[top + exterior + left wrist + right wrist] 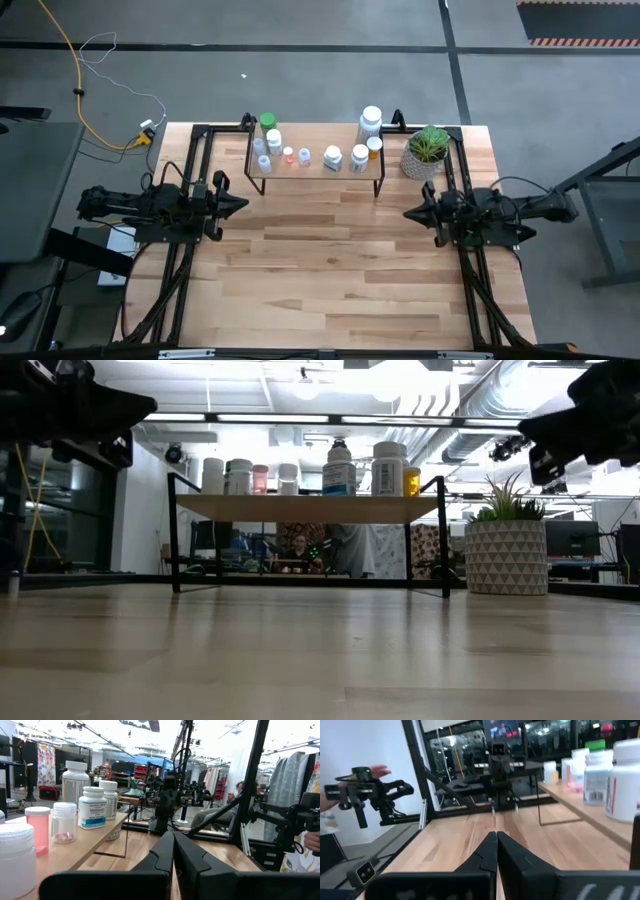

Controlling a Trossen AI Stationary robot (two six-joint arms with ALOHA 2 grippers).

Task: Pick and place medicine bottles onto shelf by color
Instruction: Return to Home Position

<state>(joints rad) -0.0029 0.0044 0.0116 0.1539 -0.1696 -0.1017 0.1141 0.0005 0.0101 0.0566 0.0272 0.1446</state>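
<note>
The medicine bottles (333,157) stand in a cluster on the shelf (318,137), which sits along the far edge of the table (340,280), just beside the potted plant (428,150) at the far right corner. The left gripper (243,204) hovers near the table's left edge, fingers pressed together, holding nothing. The right gripper (408,212) hovers near the right edge, likewise pressed together and empty.
</note>
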